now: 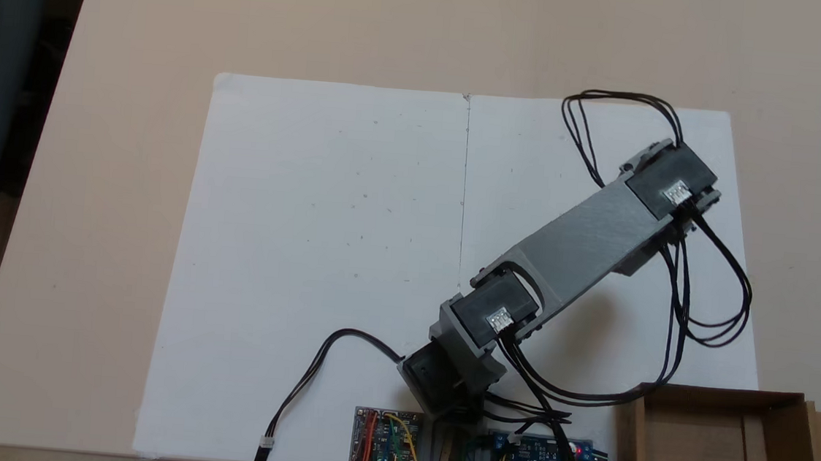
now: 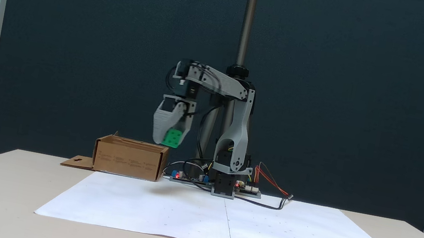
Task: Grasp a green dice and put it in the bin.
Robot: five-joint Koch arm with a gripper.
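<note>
Lying on beige table — white paper

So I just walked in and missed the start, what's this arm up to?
The arm's claw is shut on the green dice and holds it in the air, well above the table. In a fixed view the dice hangs over the paper, still well short of the cardboard bin. The bin has nothing visible in it yet, so the drop is not yet done.

- The arm – flat grey plastic links joined by black servo blocks with small white labels.
- Black cables loop loosely along it.
- Gripper – pale grey, ribbed, tapering fingers.
</note>
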